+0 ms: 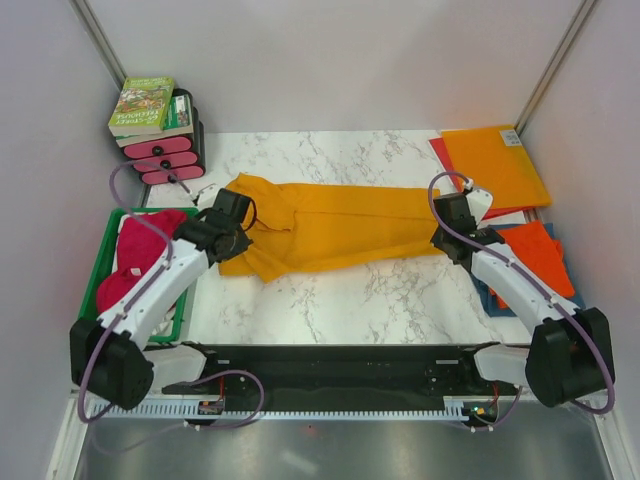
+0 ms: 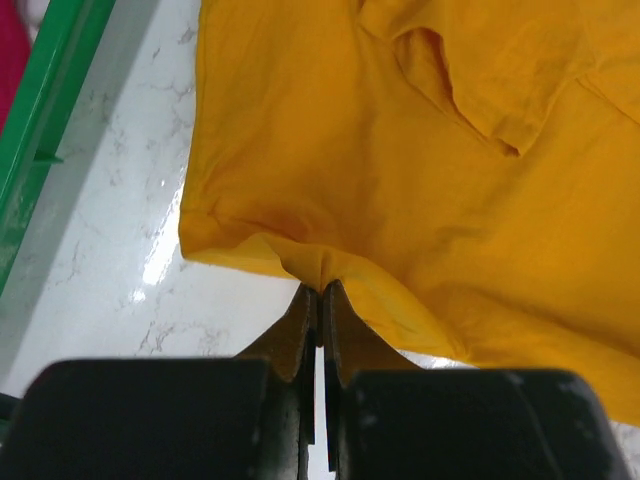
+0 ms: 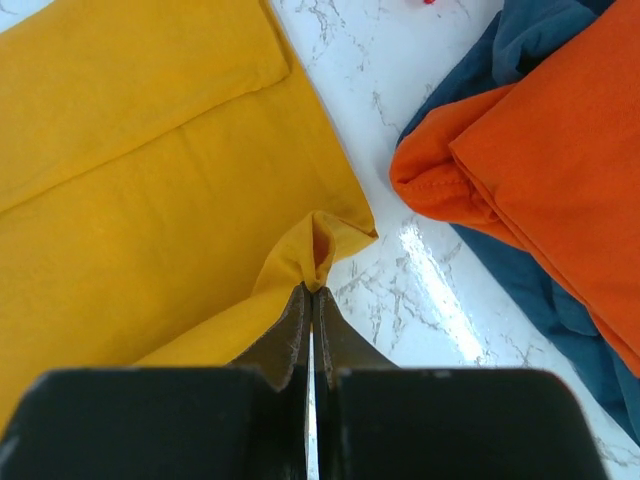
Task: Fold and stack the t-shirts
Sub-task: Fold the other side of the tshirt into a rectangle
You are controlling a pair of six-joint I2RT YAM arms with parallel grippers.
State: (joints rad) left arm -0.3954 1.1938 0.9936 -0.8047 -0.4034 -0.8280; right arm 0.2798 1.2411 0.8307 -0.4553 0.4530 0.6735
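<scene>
A golden-orange t-shirt [image 1: 340, 225] lies stretched left to right across the marble table. My left gripper [image 1: 232, 222] is shut on its left end; in the left wrist view the jaws [image 2: 318, 292] pinch a fold of the yellow t-shirt [image 2: 420, 170]. My right gripper [image 1: 452, 232] is shut on the right end, where a bunched corner of the golden-orange t-shirt [image 3: 150, 200] sits between its tips [image 3: 310, 292]. A red-orange t-shirt [image 1: 535, 255] rests on a blue one [image 3: 560, 300] at the right. A magenta-pink t-shirt [image 1: 140, 250] fills the green basket [image 1: 97, 262].
Stiff orange and red sheets [image 1: 495, 160] lie at the back right. A stack of a book [image 1: 143, 105] and pink-and-black boxes [image 1: 165, 155] stands at the back left. Grey walls close in both sides.
</scene>
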